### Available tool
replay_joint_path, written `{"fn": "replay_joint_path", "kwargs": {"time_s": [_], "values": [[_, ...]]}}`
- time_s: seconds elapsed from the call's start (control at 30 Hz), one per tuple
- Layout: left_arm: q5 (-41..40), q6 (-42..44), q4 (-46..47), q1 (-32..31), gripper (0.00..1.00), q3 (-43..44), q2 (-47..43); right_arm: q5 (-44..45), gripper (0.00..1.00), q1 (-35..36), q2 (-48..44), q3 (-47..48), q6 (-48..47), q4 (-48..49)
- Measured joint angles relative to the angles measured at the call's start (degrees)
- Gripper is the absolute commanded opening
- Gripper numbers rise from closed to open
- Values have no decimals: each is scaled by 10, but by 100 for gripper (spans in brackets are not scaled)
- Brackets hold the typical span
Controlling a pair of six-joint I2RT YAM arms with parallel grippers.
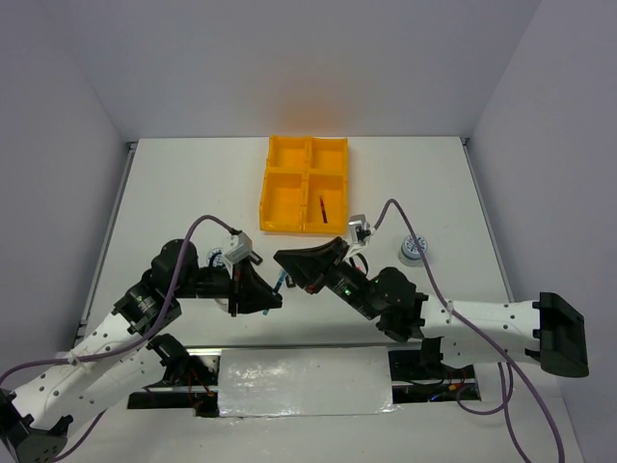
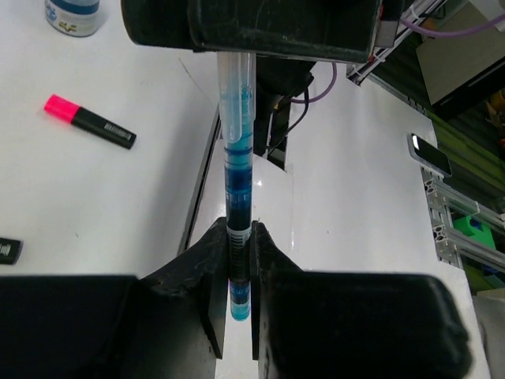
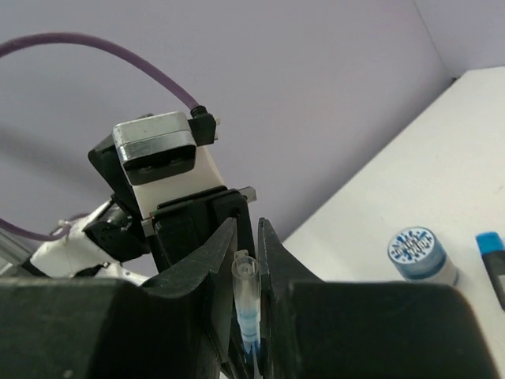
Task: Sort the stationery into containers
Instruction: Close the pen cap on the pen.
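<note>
A teal pen with a clear cap hangs in the air between my two arms, above the table's near edge. My left gripper is shut on its dark barrel near the tail end. My right gripper is shut on the clear cap end. From above, both grippers meet tip to tip in front of the yellow-orange tray. A dark red pen lies in the tray's near right compartment. A pink-capped highlighter lies on the table.
A blue-white roll stands on the table right of the tray, and another left of it, visible in the right wrist view. A blue-capped highlighter lies beside the left roll. Another black highlighter end shows at the left edge.
</note>
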Motion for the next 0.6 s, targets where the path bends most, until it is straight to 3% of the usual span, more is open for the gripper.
{"fn": "replay_joint_path", "kwargs": {"time_s": [0.17,0.43,0.6], "values": [[-23,3,88,-2,0,-9,0,-33,49,20,-23,11,-12,-104],[-98,18,104,-79,0,-6,6,-50,59,21,-59,25,-28,-172],[-134,17,130,-86,0,-16,9,-68,62,23,-79,42,-53,-226]]}}
